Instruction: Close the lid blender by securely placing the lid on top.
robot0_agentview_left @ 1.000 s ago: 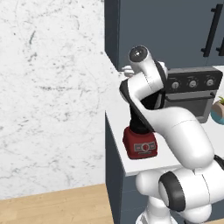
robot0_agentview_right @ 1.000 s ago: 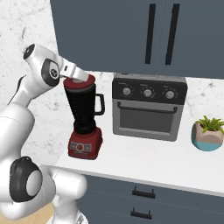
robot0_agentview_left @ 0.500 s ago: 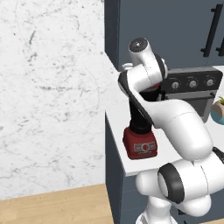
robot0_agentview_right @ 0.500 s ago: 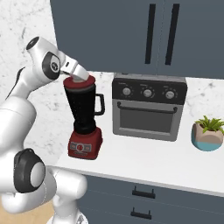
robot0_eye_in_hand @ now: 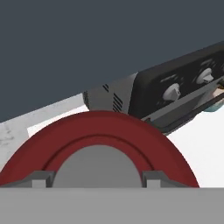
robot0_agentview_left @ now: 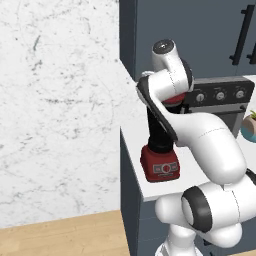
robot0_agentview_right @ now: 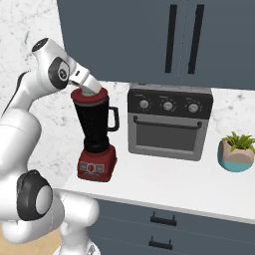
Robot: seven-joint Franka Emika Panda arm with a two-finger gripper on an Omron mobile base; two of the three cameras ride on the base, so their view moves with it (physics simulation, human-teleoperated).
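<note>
While the tool (robot0_agentview_right: 94, 90) sits at the jar mouth, the lid (robot0_agentview_right: 88, 96) rests on top of the blender (robot0_agentview_right: 97, 137).
Blender on counter (robot0_agentview_right: 164, 187), left of toaster oven (robot0_agentview_right: 169, 121). Tool's finger spread: can't tell; tips flank the lid's grey knob (robot0_eye_in_hand: 97, 168).

The lid (robot0_agentview_right: 88, 96) has lowered onto the blender (robot0_agentview_right: 96, 135).

Marble wall (robot0_agentview_left: 55, 100), dark cabinets (robot0_agentview_right: 149, 40) (handled), white counter (robot0_agentview_right: 174, 184)

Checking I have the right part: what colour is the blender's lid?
Red, with a grey centre knob; the lid shows best in the hand view.
</note>
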